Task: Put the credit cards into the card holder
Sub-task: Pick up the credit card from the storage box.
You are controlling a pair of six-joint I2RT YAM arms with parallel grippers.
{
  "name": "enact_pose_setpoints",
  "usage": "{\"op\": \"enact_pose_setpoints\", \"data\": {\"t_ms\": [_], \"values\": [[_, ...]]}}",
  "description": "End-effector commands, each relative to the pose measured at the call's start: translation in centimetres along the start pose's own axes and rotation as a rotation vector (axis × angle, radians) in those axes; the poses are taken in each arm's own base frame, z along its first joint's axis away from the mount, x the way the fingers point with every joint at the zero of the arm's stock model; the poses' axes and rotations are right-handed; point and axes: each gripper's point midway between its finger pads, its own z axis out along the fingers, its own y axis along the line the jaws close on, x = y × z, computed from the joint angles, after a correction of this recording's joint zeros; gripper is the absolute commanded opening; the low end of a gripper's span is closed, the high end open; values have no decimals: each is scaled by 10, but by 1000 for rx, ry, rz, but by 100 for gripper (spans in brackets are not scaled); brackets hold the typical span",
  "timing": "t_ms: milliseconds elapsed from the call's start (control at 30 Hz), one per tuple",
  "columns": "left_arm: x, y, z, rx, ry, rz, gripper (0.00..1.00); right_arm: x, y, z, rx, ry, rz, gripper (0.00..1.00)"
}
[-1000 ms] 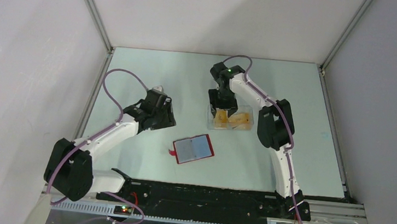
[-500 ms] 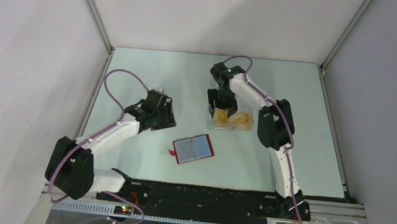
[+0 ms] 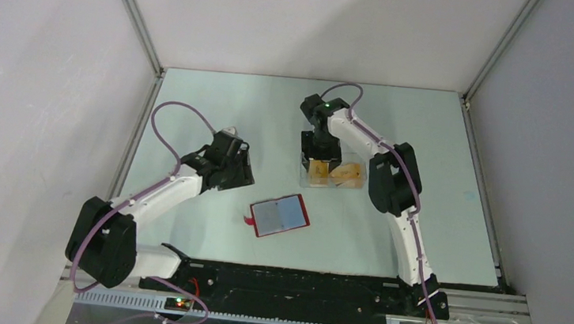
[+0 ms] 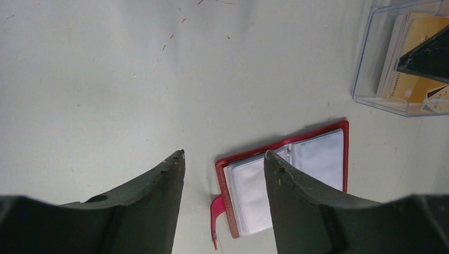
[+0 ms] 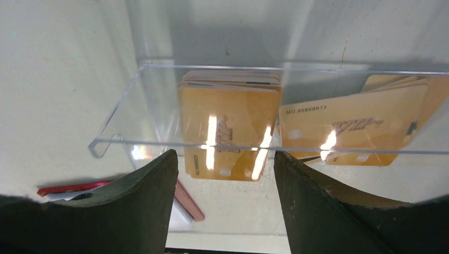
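Orange credit cards (image 5: 230, 127) fill a clear box (image 5: 119, 114); my right tool (image 5: 225, 159), spread, brackets one stack for a pinch; my left tool (image 4: 223, 156), spread, hovers near the open card holder (image 4: 312, 164).

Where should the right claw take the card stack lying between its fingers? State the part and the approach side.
Pinch the card stack across its two side edges, coming straight down from above. The clear box walls rule out a sideways approach, the cards seem to lie face up, and the open right claw straddles exactly those edges.
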Motion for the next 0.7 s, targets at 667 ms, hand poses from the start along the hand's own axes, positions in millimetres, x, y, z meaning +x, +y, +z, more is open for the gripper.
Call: {"op": "enact_pose_setpoints", "data": {"t_ms": [667], "values": [[1, 2, 4, 5, -8, 5, 62, -1, -8, -3, 55, -21, 3, 68]]}}
